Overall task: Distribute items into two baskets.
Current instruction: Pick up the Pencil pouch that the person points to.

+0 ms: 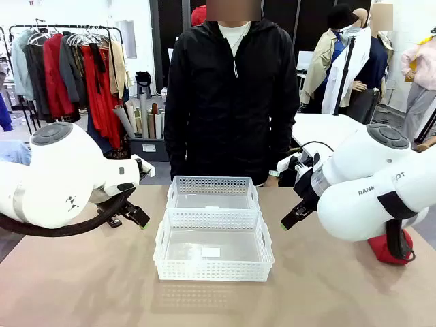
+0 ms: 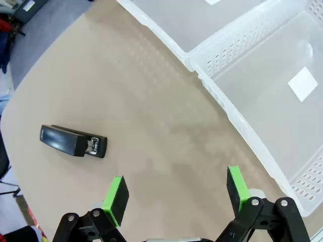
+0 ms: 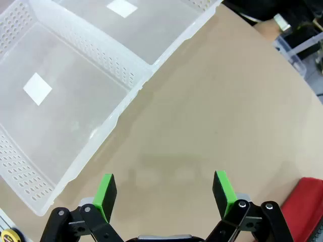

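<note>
The left arm (image 1: 54, 178) fills the frame's left, and the left gripper (image 1: 133, 216) sits at centre left with its jaws spread wide and empty. The right arm (image 1: 371, 187) fills the frame's right, and the right gripper (image 1: 291, 219) sits at centre right, likewise spread and empty.

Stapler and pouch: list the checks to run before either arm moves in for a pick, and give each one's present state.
1. Left gripper open and empty: ok.
2. Right gripper open and empty: ok.
3. Stapler lying flat on the table, nothing touching it: ok.
4. Red pouch free to grasp: cannot tell, only part of it is in sight.
5. Near basket and far basket empty, ready to receive: ok.
</note>
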`<action>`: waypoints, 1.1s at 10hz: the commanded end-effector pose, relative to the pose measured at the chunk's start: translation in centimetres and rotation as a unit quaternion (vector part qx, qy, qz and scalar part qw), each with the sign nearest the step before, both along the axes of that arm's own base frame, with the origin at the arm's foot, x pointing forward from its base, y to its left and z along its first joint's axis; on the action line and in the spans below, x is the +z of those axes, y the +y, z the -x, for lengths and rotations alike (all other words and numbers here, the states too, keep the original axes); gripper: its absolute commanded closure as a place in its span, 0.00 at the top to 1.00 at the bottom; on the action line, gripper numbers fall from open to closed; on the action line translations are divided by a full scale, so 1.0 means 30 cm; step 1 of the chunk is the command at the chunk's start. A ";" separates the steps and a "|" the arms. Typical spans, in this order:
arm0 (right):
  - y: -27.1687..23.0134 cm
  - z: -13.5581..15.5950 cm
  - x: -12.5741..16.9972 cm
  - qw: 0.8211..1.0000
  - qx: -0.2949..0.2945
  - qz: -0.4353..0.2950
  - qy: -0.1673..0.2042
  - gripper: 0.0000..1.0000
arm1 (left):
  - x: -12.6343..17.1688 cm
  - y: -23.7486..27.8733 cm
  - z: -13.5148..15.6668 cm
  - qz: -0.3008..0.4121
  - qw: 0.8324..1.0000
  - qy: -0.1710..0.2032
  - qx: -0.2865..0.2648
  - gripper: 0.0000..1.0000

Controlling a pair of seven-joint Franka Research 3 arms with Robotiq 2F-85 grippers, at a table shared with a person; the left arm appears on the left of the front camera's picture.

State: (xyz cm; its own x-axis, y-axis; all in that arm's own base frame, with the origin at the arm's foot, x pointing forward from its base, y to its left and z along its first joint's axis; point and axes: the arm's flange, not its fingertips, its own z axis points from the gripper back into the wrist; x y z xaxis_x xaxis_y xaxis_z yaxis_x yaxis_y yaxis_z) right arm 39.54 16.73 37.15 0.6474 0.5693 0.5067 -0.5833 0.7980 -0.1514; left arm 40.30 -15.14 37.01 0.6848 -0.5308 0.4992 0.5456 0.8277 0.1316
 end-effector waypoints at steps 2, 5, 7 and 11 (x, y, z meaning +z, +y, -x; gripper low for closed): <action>0.000 0.000 0.000 1.000 0.000 0.000 0.000 1.00 | 0.001 0.000 0.000 0.000 1.000 0.000 0.000 1.00; 0.000 0.000 0.000 1.000 0.000 0.000 0.000 1.00 | 0.001 0.000 0.000 0.000 1.000 0.000 0.000 1.00; 0.000 0.000 0.000 1.000 0.000 0.000 0.000 1.00 | 0.001 0.000 0.000 0.000 1.000 0.000 0.000 1.00; 0.000 0.000 0.000 1.000 0.000 0.000 0.000 1.00 | 0.001 0.000 0.000 0.000 1.000 0.000 0.000 1.00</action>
